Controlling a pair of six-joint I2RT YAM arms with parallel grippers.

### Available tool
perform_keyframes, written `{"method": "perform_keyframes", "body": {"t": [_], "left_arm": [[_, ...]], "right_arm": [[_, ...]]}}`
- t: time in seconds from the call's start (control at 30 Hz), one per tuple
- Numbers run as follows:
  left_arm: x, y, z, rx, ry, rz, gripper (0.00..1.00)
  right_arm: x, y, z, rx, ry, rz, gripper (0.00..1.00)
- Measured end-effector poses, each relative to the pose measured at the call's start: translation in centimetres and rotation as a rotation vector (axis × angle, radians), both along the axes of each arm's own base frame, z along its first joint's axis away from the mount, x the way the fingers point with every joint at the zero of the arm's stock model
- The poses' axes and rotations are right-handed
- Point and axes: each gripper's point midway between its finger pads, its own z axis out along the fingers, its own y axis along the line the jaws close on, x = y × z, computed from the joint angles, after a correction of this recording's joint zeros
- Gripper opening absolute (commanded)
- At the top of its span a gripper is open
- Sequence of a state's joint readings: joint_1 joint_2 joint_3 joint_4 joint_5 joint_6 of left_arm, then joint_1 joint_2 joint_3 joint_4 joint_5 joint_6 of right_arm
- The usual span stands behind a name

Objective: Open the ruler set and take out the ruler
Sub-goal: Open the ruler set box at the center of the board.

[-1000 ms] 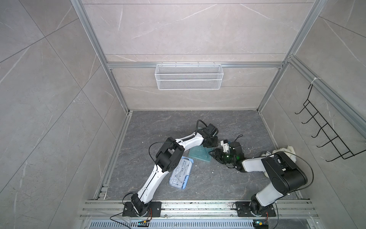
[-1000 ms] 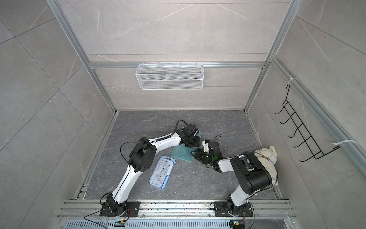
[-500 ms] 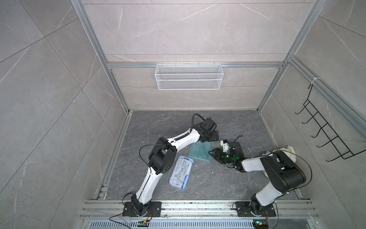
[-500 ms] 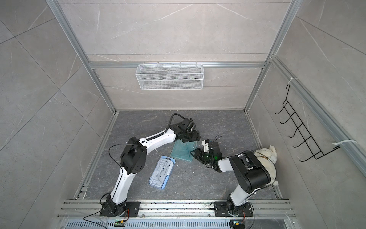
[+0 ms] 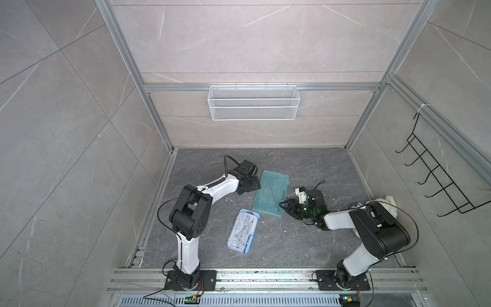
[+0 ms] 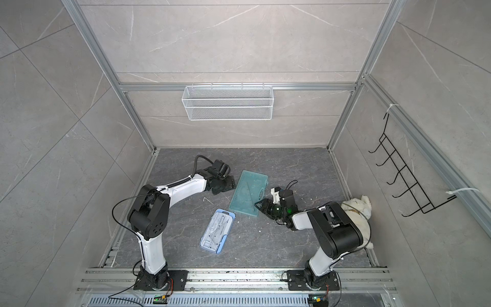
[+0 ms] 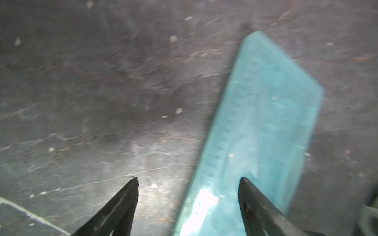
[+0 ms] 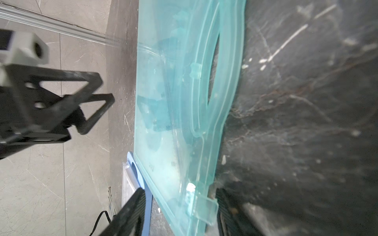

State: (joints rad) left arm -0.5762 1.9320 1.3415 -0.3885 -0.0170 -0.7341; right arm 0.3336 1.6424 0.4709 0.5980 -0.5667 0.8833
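1. Teal ruler set (image 5: 271, 195) lies flat on the dark surface (image 5: 305, 239) between the two arms. The lid is down in both top views.
2. Contents seen through the translucent lid: a long thin dark line running diagonally, and in the right wrist view an arc-shaped cut-out with moulded curves around it. I can't pick out the ruler from the other shapes inside.
3. Blue-edged clear case (image 5: 243, 232) sits nearer the front rail, just apart from the set's near end, lid on. There are pale pieces and thin dark lines inside, too small to name.
4. Wire basket (image 5: 252, 106) hangs on the back wall.
5. Right tool (image 8: 181, 192): jaws at mid width, one on each side of the set's near corner at the clasp (image 8: 206, 206). The left one stands clear of the case, so it is not holding it.
6. Left tool (image 7: 188, 180): jaws wide, gripping nothing. It is low over the surface at the set's long edge on the left arm's side, with one finger over that edge.
7. Versus one second ago: the left tool was over the set's far end, close to the right tool. Now it has backed off to the side and the whole lid is uncovered. The right tool, teal set and blue case are in the same spots.
8. Writing: scale ticks run along the set's long edge in the left wrist view. The digits are too blurred to read.
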Motion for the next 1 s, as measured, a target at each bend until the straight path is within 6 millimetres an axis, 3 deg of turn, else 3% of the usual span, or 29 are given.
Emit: {"method": "perform_keyframes", "body": {"t": [0.13, 0.53, 0.67, 0.87, 1.0], "left_arm": [[-1.4, 1.1, -1.9, 0.029, 0.047, 0.013, 0.77], [-1.0, 0.9, -1.7, 0.015, 0.022, 0.026, 0.75], [-1.8, 2.8, -1.3, 0.033, 0.014, 0.057, 0.75], [-2.0, 6.4, 2.1, 0.034, -0.069, 0.144, 0.75], [-3.1, 9.5, 4.2, 0.036, -0.133, 0.238, 0.76]], "right_arm": [[0.1, 0.1, 1.3, 0.02, -0.021, 0.0, 0.57], [1.1, 2.2, 8.1, 0.062, -0.131, 0.044, 0.57], [1.6, 4.3, 11.0, 0.05, -0.178, 0.093, 0.58], [2.2, 8.6, 15.6, 0.039, -0.284, 0.182, 0.6], [2.5, 11.3, 15.6, 0.022, -0.302, 0.234, 0.64]]}}
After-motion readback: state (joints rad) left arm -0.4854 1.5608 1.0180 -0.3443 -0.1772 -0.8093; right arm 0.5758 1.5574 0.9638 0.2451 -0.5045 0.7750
